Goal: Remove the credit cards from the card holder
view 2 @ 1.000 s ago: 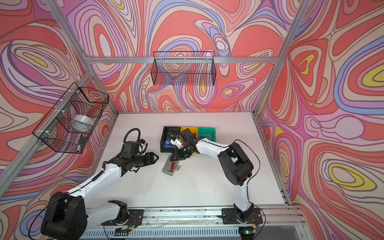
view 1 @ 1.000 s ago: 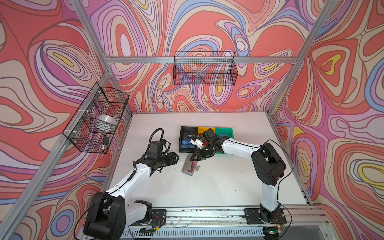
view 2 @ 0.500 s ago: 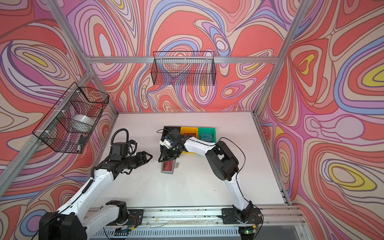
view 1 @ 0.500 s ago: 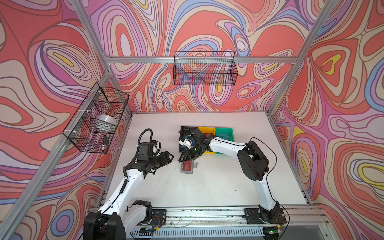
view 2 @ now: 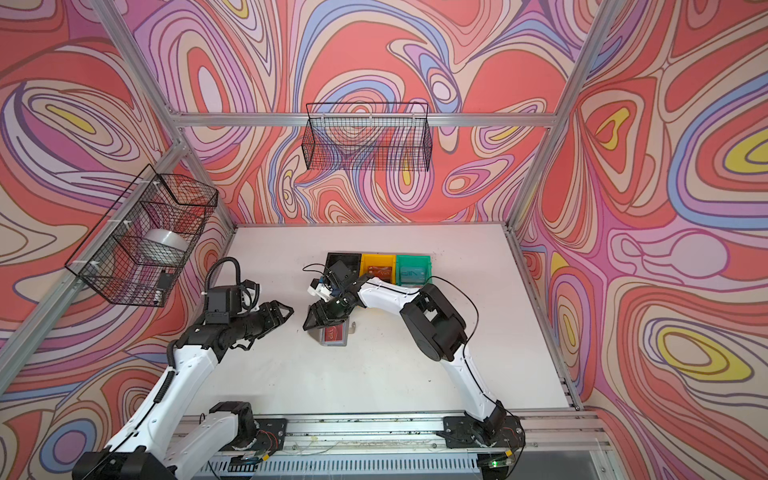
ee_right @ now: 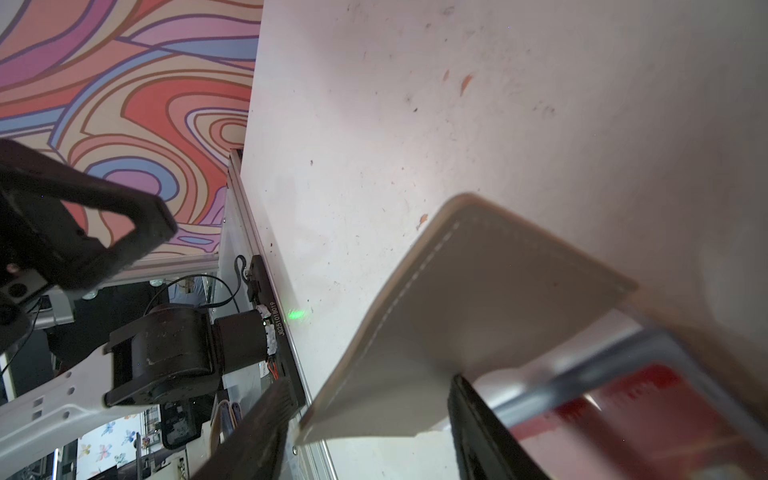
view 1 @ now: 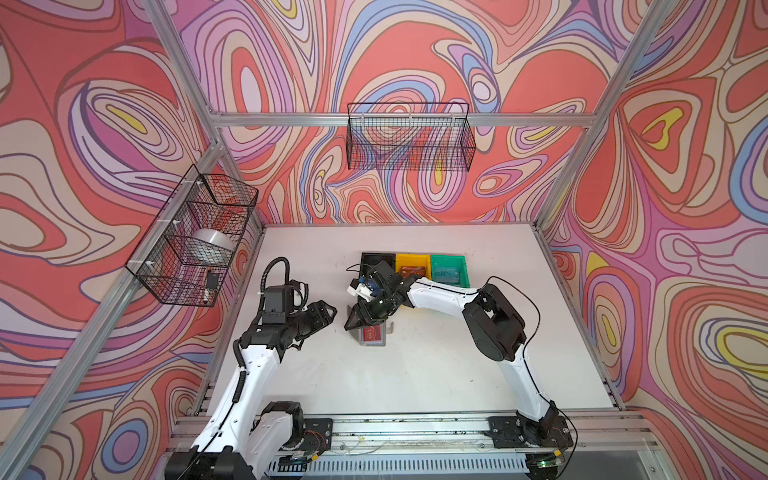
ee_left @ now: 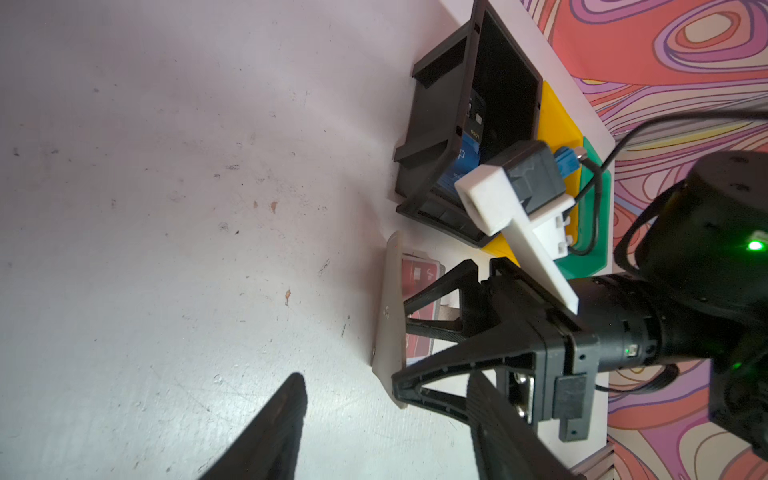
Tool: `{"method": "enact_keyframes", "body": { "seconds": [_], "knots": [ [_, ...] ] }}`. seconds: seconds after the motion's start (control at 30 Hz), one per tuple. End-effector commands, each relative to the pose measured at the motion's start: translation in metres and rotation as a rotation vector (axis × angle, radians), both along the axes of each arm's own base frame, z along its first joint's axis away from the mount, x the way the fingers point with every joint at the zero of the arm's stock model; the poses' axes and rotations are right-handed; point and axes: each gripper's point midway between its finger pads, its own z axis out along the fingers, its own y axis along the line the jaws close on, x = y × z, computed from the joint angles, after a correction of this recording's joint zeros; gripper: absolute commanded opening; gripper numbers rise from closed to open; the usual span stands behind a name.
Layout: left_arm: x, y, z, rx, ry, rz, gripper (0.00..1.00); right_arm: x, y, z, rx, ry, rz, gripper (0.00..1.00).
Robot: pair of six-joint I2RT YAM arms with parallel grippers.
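Toward the left side of the counter: left fingers, apart and empty, drawn back a little from a second ago, aimed at the right fingers across a small gap. Right fingers no longer nearly together up by the bins, but spread wide and swung down toward the left fingers, astride the raised grey flap of the card holder; flap tilted up between them, seemingly propped rather than pinched. Under and just beside the right fingers, flat on the counter: other half of the holder, with a red card exposed in its clear sleeve. Beyond the right fingers: black bin holding a blue card, then yellow bin and green bin, cards in each. Probable meaning: holder opened, several cards already out, red card left to slide from its sleeve.
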Motion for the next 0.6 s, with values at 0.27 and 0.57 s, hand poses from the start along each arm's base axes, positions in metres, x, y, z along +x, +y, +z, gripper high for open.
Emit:
{"method": "enact_keyframes", "body": {
  "seconds": [0.27, 0.57],
  "knots": [
    [0.010, -0.009, 0.012, -0.135, -0.021, -0.011, 0.66, -0.017, 0.001, -0.046, -0.020, 0.095, 0.019, 0.52],
    [0.026, -0.026, -0.018, -0.287, 0.007, -0.022, 0.63, -0.023, -0.012, -0.052, -0.067, 0.072, 0.007, 0.44]
  ]
}}
